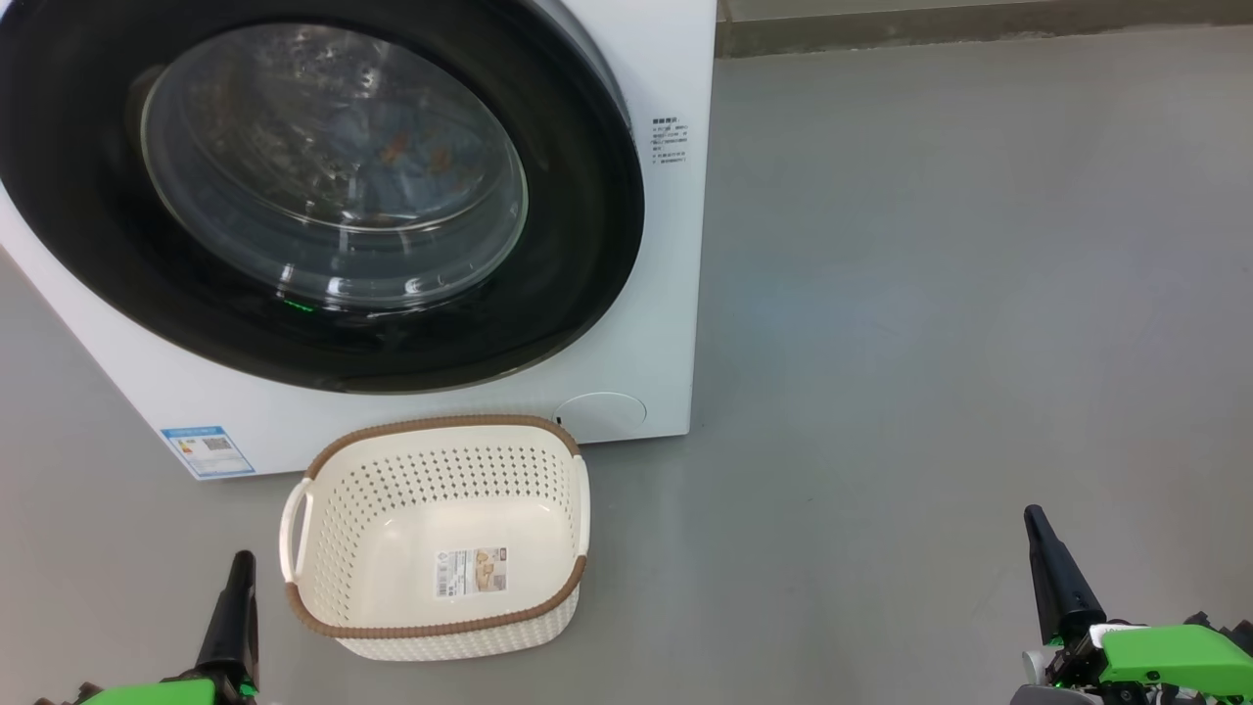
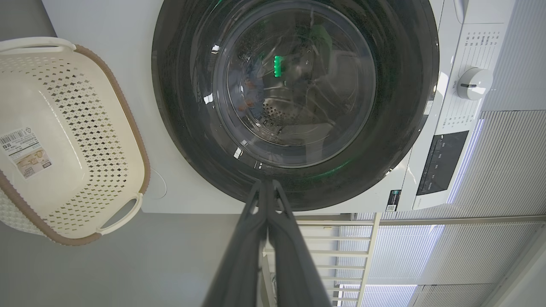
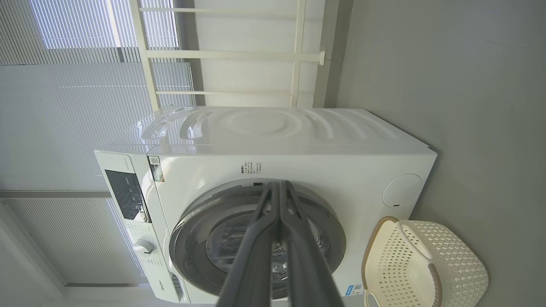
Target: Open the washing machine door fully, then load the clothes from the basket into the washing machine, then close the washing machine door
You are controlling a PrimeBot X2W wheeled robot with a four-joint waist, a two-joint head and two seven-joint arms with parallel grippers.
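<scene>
1. The left gripper (image 1: 239, 580) sits at the lower left of the head view, high above the grey floor (image 1: 930, 294). Its two dark fingers are pressed together with nothing between them. The left wrist view shows them meeting at one tip.
2. The right gripper (image 1: 1040, 543) sits at the lower right, well apart from everything else. Its fingers are likewise closed on nothing, and the right wrist view shows them tight together.
3. The basket (image 1: 431, 423) stands on the floor to the right of the left gripper, right up by the washing machine (image 1: 675, 294). Its open top faces up, and a label sticker (image 1: 472, 571) shows on its bare bottom.
4. The basket's far rim lies just beside the foot of the washing machine, below the round hatch (image 1: 602, 411). I cannot tell whether they touch.
5. A blue sticker (image 1: 208, 450) is on the machine's lower front corner.
6. The door (image 1: 587, 245) lies flat against the machine's front, closed, with its black rim around the glass window.
7. The clothes (image 1: 392, 147) are inside the drum, showing through the glass as light blue fabric with orange marks.
8. In the left wrist view, a white dial (image 2: 473, 83) and a dark panel (image 2: 443, 160) sit on the machine's top strip.
9. White blinds (image 3: 64, 128) hang behind the machine.
</scene>
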